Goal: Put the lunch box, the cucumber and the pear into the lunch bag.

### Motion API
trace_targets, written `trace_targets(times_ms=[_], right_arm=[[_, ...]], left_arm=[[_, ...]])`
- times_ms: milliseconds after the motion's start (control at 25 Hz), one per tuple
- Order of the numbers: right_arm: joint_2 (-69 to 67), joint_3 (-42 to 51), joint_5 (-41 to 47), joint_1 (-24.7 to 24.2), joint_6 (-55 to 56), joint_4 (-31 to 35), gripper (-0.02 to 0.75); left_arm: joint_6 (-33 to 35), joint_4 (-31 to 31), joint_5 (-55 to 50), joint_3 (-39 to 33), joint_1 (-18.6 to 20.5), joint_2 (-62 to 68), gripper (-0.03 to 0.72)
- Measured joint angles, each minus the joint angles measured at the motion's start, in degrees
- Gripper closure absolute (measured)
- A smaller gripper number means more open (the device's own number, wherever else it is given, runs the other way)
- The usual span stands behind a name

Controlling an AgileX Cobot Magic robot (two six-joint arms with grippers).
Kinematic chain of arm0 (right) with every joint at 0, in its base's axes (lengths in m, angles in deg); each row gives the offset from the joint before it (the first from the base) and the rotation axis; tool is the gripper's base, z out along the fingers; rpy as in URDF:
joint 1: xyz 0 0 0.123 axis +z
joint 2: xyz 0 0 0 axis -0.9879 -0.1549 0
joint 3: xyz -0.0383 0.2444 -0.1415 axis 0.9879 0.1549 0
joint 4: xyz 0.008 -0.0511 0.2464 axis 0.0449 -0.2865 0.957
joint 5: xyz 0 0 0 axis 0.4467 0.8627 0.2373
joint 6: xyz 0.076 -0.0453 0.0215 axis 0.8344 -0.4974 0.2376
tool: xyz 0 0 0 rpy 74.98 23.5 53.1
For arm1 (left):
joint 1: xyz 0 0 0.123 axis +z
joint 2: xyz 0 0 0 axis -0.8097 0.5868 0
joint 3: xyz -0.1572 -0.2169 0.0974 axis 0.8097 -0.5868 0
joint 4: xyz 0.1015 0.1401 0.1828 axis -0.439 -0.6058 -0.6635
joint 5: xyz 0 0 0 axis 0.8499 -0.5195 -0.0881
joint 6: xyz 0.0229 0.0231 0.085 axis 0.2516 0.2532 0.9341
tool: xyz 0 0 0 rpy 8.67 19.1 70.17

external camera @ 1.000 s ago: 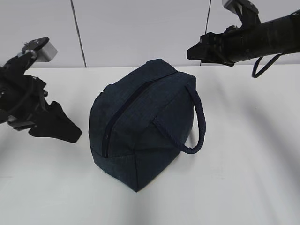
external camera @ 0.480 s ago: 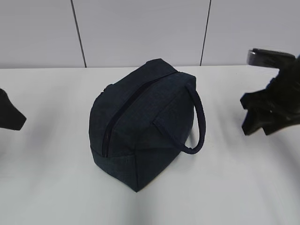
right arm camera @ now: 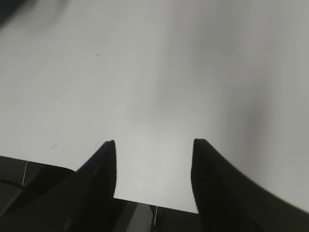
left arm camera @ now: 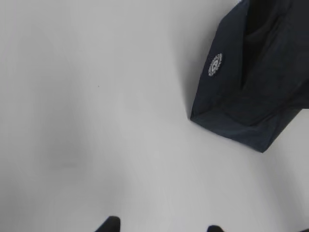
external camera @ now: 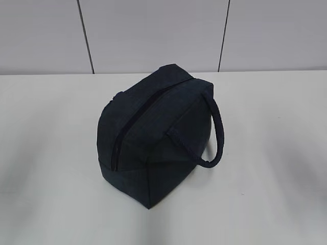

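Observation:
The dark navy lunch bag (external camera: pixel 156 135) stands on the white table, its zipper (external camera: pixel 130 125) shut along the top and one looped handle (external camera: pixel 214 135) hanging to the right. It also shows at the upper right of the left wrist view (left arm camera: pixel 256 82), with a white round logo (left arm camera: pixel 215 65). The lunch box, cucumber and pear are out of view. My left gripper (left arm camera: pixel 161 226) is open and empty over bare table, left of the bag. My right gripper (right arm camera: pixel 153 145) is open and empty above the table's edge. Neither arm shows in the exterior view.
The white table (external camera: pixel 271 194) lies bare around the bag. A grey panelled wall (external camera: pixel 153 30) stands behind it. In the right wrist view the table's edge (right arm camera: pixel 154 205) runs just under the fingers, with dark space beyond.
Both arms have drawn back out of the exterior view: the left one went off the left edge, the right one dropped and left on the right. The bag has not moved.

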Motion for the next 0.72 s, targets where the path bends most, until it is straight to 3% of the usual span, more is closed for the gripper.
trace_targets(times_ms=[240,480,720], right_arm=[[16.1,2.9,3.8,0.0,5.5,-2.2,0.346],[26.3,4.0,11.1,0.0,6.1,-3.9,0.346],[35.7,9.3,15.9,0.0,6.2,-6.4,0.347]], left_arm=[[-1.3,-2.5,-5.2,-0.4,0.0,-10.7,0.362],[-3.1,-10.6,-10.7,-0.5,0.0,-19.1,0.362],[-3.4,-13.3,-11.8,-4.8,0.0,-25.9,0.362]])
